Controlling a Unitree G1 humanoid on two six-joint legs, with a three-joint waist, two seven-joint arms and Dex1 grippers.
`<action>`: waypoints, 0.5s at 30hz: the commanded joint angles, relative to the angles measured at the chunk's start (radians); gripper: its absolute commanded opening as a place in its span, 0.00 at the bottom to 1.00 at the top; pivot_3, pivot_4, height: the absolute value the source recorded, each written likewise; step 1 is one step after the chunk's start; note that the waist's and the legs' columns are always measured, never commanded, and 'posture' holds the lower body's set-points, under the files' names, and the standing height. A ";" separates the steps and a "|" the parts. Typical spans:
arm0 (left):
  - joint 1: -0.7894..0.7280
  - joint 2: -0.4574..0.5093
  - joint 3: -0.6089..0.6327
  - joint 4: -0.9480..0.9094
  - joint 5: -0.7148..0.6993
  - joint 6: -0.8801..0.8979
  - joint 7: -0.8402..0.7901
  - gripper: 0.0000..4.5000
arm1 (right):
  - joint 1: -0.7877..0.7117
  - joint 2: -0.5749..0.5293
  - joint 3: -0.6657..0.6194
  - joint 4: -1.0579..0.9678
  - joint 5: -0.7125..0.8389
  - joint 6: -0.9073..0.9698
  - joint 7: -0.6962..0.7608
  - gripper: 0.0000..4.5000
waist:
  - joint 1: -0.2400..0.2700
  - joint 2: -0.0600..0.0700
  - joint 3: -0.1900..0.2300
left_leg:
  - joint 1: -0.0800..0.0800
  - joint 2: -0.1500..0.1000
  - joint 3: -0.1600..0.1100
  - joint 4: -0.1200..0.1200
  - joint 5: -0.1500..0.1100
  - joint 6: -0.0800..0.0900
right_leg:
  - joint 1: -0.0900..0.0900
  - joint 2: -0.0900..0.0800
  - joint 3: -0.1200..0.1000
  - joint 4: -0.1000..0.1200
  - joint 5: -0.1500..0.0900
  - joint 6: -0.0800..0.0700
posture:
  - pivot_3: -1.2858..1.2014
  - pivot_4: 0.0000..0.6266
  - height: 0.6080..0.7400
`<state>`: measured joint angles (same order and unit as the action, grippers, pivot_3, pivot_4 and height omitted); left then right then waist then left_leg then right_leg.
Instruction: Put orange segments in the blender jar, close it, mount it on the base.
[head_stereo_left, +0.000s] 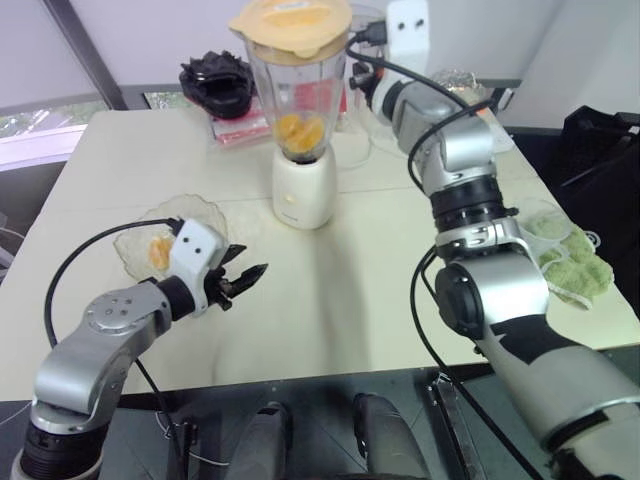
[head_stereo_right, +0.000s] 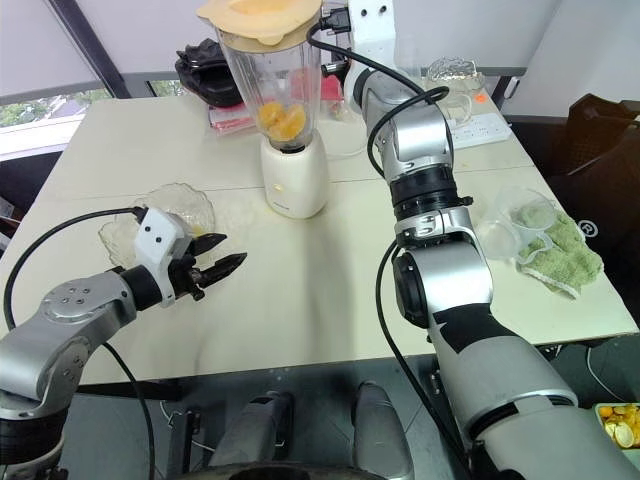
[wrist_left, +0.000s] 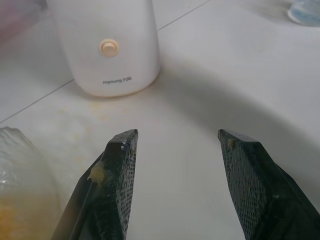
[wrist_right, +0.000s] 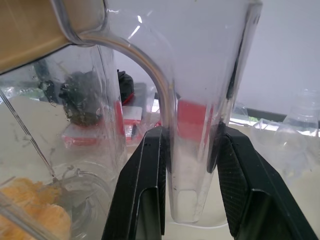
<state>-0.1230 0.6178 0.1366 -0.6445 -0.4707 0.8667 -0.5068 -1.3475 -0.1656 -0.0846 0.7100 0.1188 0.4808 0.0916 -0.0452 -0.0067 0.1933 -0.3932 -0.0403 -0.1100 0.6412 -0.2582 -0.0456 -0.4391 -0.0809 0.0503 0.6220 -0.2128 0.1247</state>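
The right gripper (wrist_right: 192, 165) pinches the blender jar (head_stereo_left: 297, 95) handle atop the base (head_stereo_left: 304, 190); the left gripper (wrist_left: 177, 150) hangs spread above the table (head_stereo_left: 340, 300).

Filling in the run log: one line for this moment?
blender jar: lidded, on base | right gripper: shut on jar handle | left gripper: open

We list the blender jar (head_stereo_left: 297, 95) as clear glossy plastic, its handle equally transparent, topped by a matt cream lid (head_stereo_left: 292, 24). The base (head_stereo_left: 303, 190) is smooth cream-white plastic with a soft sheen. Orange segments (head_stereo_left: 300, 132) look wet and glossy. The table (head_stereo_left: 350, 300) is a matt pale surface. The wavy dish (head_stereo_left: 190, 222) appears clear glass. The left gripper (wrist_left: 177, 165) fingers are black with cross-hatched textured pads. The towel (head_stereo_left: 578, 268) is nubby green cloth.
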 joint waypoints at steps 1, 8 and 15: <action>-0.008 -0.002 0.024 -0.050 -0.014 -0.002 0.021 0.59 | -0.060 -0.001 -0.014 -0.012 -0.004 -0.067 -0.010 0.19 | -0.001 0.000 0.000 | 0.000 0.000 0.000 0.000 0.000 0.000 | 0.000 0.000 0.000 0.000 0.000 0.000 | 0.52 0.24 1.00; -0.009 0.005 0.014 -0.056 -0.012 -0.001 0.033 0.59 | -0.049 0.003 -0.021 0.046 0.004 -0.063 -0.019 0.19 | -0.001 0.000 0.000 | 0.000 0.000 0.000 0.000 0.000 0.000 | 0.000 0.000 0.000 0.001 0.000 0.000 | 0.52 0.24 1.00; -0.018 0.013 0.018 -0.051 -0.014 0.002 0.032 0.59 | -0.027 0.042 -0.022 -0.043 0.024 0.013 -0.028 0.19 | -0.003 0.000 0.000 | 0.001 0.000 0.000 0.000 0.000 0.000 | 0.000 0.000 0.000 0.001 0.000 0.000 | 0.52 0.24 1.00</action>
<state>-0.1284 0.6213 0.1365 -0.6662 -0.4716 0.8695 -0.4777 -1.3559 -0.1348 -0.1038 0.7391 0.1314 0.4818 0.0638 -0.0480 -0.0068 0.1933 -0.3925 -0.0402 -0.1101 0.6413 -0.2581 -0.0457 -0.4390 -0.0805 0.0503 0.6236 -0.2127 0.1246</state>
